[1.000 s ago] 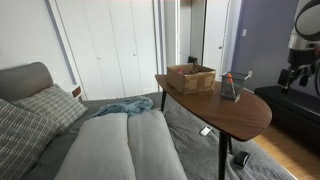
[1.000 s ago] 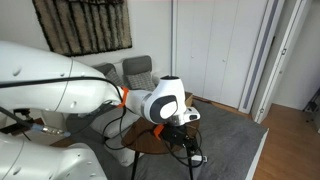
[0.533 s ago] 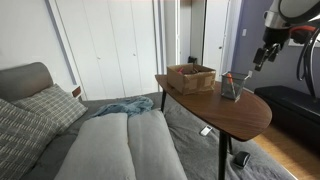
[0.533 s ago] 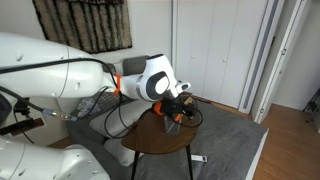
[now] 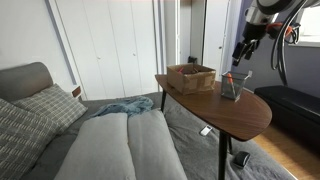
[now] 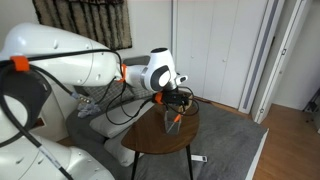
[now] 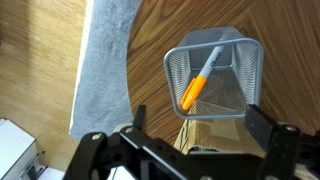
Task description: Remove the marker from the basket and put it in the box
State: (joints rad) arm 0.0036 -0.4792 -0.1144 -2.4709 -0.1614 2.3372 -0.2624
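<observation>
Right now the marker (image 7: 197,82) leans slantwise inside the basket (image 7: 240,80), with its orange part on the side of the basket farther from me. The basket stands upright on the wooden table (image 7: 160,30). In an exterior view the box (image 5: 190,77) sits near the basket on the same top, not touching it. My gripper (image 7: 197,120) hangs above the basket, clear of its rim, jaws spread wide and empty.
</observation>
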